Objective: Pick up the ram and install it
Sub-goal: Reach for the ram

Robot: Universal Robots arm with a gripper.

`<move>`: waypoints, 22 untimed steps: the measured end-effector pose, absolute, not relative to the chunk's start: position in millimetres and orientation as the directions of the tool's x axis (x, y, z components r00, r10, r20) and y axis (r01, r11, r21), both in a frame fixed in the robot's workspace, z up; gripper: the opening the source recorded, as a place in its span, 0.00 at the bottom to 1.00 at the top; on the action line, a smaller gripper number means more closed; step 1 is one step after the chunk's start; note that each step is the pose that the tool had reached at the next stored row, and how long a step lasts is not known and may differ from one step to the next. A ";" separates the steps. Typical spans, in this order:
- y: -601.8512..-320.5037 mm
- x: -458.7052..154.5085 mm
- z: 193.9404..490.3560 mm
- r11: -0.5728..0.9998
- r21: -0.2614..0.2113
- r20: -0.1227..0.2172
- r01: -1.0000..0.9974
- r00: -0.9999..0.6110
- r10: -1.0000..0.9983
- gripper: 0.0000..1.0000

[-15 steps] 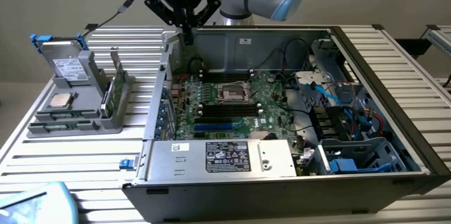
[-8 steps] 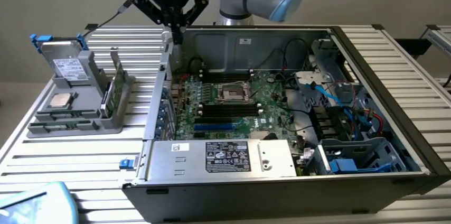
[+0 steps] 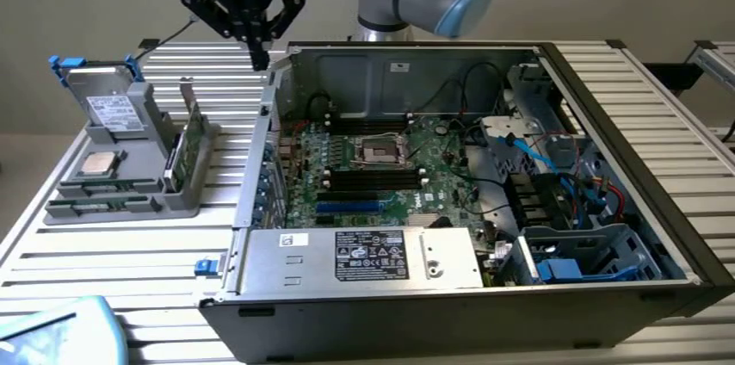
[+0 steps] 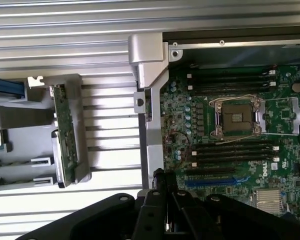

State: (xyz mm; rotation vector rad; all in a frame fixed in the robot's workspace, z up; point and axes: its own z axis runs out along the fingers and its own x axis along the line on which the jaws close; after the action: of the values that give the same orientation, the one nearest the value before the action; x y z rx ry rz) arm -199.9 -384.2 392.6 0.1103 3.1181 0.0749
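Currently, nearest in the exterior view sits the open PC case [image 3: 460, 322], power supply [image 3: 367, 253] at its front, motherboard [image 3: 442, 184] behind with memory slots either side of the CPU socket [image 3: 379, 151]. On the exterior view's left, the grey tray [image 3: 172, 201] holds the ram [image 3: 101, 204] standing on edge in the front slots; processor chip [image 3: 101, 163], drive [image 3: 109, 111] and upright expansion card [image 3: 184, 154] sit further back. Farthest, the gripper [image 3: 261, 62] hangs above the slatted table [image 3: 115, 253] between tray and case corner, claw closed on nothing, well apart from the ram.
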 end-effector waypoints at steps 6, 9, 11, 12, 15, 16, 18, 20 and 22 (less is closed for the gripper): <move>-381.9 -227.2 392.5 0.996 0.049 -0.019 0.070 -0.997 0.071 0.10; -381.2 -240.9 392.4 0.996 0.049 -0.019 0.070 -0.997 0.071 0.10; -380.8 -250.0 392.2 0.996 0.049 -0.019 0.070 -0.997 0.071 0.10; -380.7 -254.6 392.1 0.996 0.049 -0.019 0.070 -0.997 0.071 0.10; -380.6 -268.2 391.9 0.996 0.049 -0.019 0.070 -0.997 0.071 0.10; -380.6 -272.8 391.7 0.996 0.049 -0.019 0.070 -0.997 0.071 0.10; -380.6 -281.8 391.4 0.996 0.049 -0.019 0.070 -0.997 0.071 0.10; -380.6 -290.8 391.1 0.996 0.049 -0.019 0.070 -0.997 0.071 0.10; -380.6 -300.2 390.8 0.996 0.049 -0.019 0.070 -0.997 0.071 0.10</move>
State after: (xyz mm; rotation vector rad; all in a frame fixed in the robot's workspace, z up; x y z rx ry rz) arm -300.2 -380.6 390.8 0.1103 3.1181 0.0754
